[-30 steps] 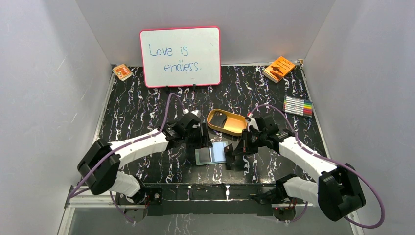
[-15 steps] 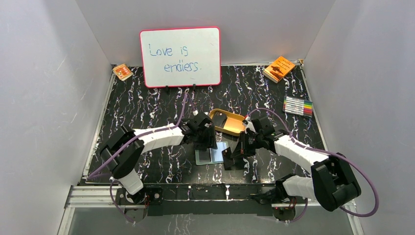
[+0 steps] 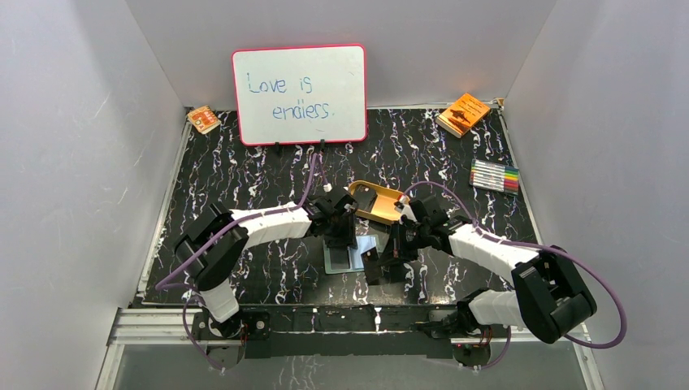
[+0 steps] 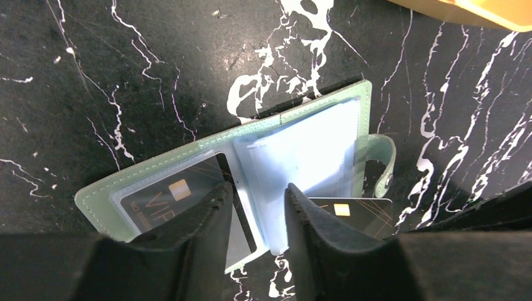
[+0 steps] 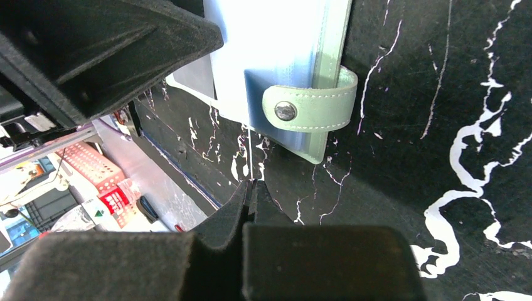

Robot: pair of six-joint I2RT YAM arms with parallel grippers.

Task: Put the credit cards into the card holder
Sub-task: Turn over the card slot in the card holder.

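Observation:
The card holder (image 4: 313, 144) lies open on the table, sage green with pale blue sleeves; it also shows in the top view (image 3: 348, 258). One black credit card (image 4: 164, 195) sits in its left sleeve. My left gripper (image 4: 257, 210) is open, its fingertips low over the holder's middle, one on each side of the sleeve stack. My right gripper (image 5: 250, 185) is shut on a second black credit card (image 4: 359, 212), seen edge-on in the right wrist view (image 5: 250, 157), just off the holder's near right corner by the snap strap (image 5: 295, 111).
A tan-orange oval tray (image 3: 382, 207) stands just behind the holder, next to both grippers. A whiteboard (image 3: 299, 93) stands at the back. An orange booklet (image 3: 463, 114), a small orange packet (image 3: 203, 119) and a set of markers (image 3: 495, 175) lie near the edges.
My left gripper has moved down to stand over the open holder. My right gripper has carried its card left, closer to the holder's right edge.

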